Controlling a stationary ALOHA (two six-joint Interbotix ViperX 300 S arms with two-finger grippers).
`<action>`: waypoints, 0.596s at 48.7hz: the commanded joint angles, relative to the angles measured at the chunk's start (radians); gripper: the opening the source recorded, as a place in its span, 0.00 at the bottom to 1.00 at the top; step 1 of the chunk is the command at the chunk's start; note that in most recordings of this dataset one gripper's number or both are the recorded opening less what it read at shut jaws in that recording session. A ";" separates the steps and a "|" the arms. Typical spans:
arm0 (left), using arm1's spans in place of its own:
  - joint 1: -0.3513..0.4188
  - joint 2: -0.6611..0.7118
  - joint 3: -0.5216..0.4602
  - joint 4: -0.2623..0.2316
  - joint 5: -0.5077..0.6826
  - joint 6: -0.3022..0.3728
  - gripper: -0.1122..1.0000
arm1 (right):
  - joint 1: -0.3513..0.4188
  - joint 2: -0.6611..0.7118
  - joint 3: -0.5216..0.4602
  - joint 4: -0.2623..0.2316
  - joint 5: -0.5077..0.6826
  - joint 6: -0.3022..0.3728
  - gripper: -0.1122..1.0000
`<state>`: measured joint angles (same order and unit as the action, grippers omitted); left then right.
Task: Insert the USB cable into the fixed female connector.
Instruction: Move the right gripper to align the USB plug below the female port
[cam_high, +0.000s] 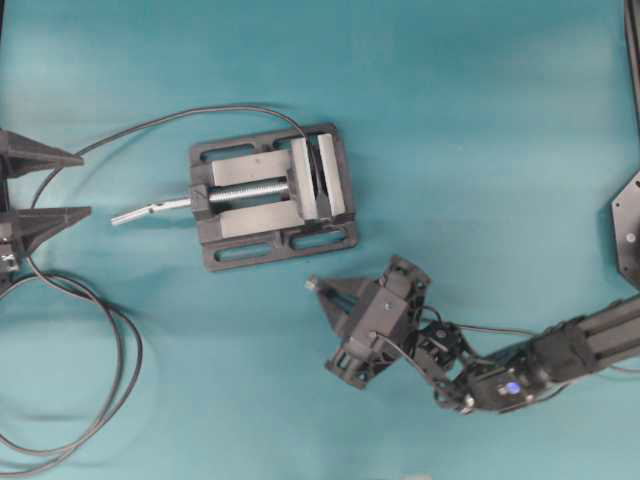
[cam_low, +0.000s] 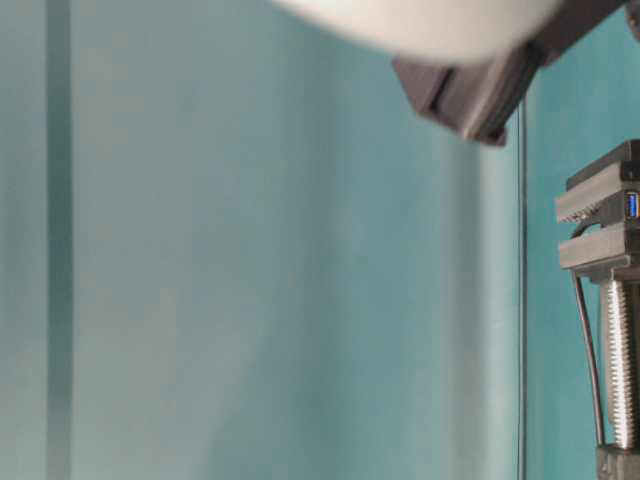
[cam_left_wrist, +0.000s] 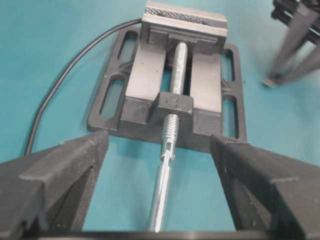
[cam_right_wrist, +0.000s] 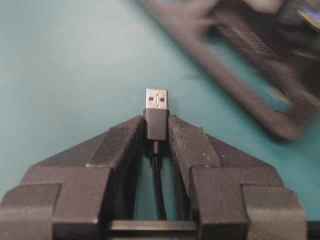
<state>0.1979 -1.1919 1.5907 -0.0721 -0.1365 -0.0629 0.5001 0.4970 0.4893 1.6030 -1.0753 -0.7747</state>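
usb cable (cam_right_wrist: 156, 125), plug end pinched between the two fingers of the right gripper (cam_high: 325, 290), its silver tongue jutting past the fingertips and its thin lead running back between them; in the overhead view this gripper hovers near the middle of the bench, just off the vise's (cam_high: 272, 195) nearer right corner, apart from it. fixed female connector (cam_low: 630, 207), seen from table level as a small blue-mouthed socket clamped between the vise's grey jaws, its thicker cable (cam_high: 100, 370) trailing in loops toward the left edge of the bench. left gripper (cam_left_wrist: 160, 165) stands spread wide, empty, facing the silver screw handle (cam_left_wrist: 162, 192). risks, as judged: the plug is held only by its short dark body, so any skew or roll against the socket mouth could make it pivot or slide back in the grip; an approach off-axis would butt the tongue against a vise jaw; the tongue's orientation relative to the socket cannot be confirmed here.
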 joint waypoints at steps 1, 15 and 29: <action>0.003 0.012 -0.014 0.003 -0.009 -0.009 0.97 | 0.005 -0.002 -0.055 0.101 -0.084 -0.021 0.29; 0.003 0.012 -0.012 0.005 -0.009 -0.009 0.97 | 0.031 0.044 -0.124 0.222 -0.215 -0.038 0.29; 0.003 0.012 -0.012 0.003 -0.009 -0.009 0.97 | 0.032 0.077 -0.190 0.262 -0.227 -0.035 0.29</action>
<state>0.1979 -1.1919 1.5907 -0.0721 -0.1365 -0.0629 0.5292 0.5875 0.3298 1.8500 -1.2870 -0.8115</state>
